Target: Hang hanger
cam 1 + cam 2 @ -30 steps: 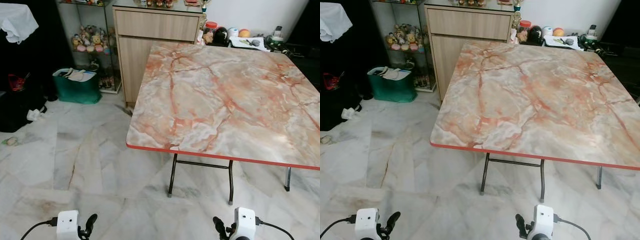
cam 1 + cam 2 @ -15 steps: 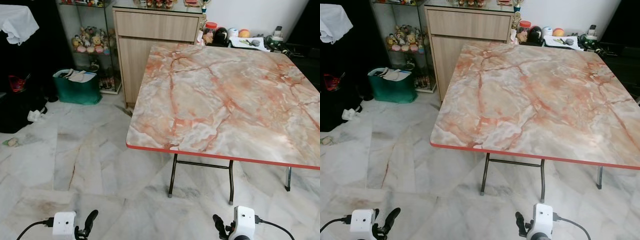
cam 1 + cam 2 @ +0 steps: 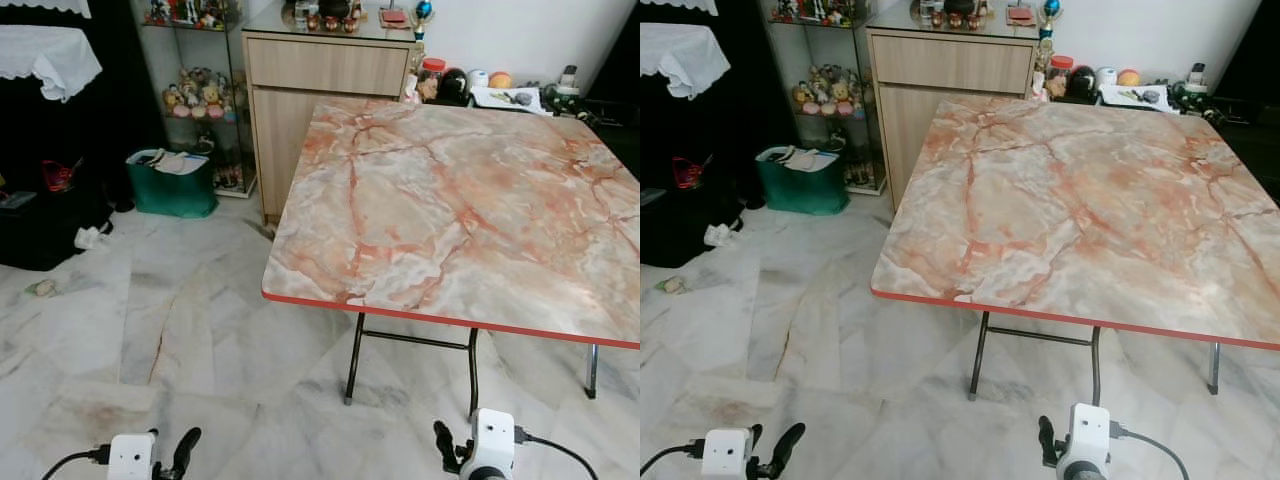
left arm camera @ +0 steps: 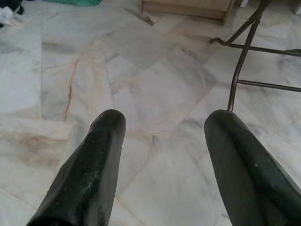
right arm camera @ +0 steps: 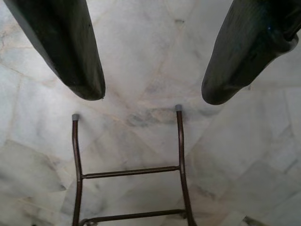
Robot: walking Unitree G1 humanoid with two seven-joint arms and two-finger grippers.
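Nearest the robot, the left claw (image 4: pixel 160 155) hung low over the pale marble floor (image 3: pixel 200 330), its two black fingers (image 4: pixel 89 174) spread wide with nothing between them. The right claw (image 5: pixel 150 89) hung likewise, fingers (image 5: pixel 240 52) well apart and empty, above the dark metal legs (image 5: pixel 178 155) of the folding table. Beyond them stood the orange-veined marble tabletop (image 3: pixel 470 200) with its red edge (image 3: pixel 440 318), its surface bare. No hanger could be made out. Further off, left of the tabletop, a green bin (image 3: pixel 172 185) sat on the floor beside a glass shelf of small figurines (image 3: pixel 200 100). A wooden cabinet (image 3: pixel 325 80) stood behind the tabletop, with jars and small clutter (image 3: pixel 470 85) to its right.
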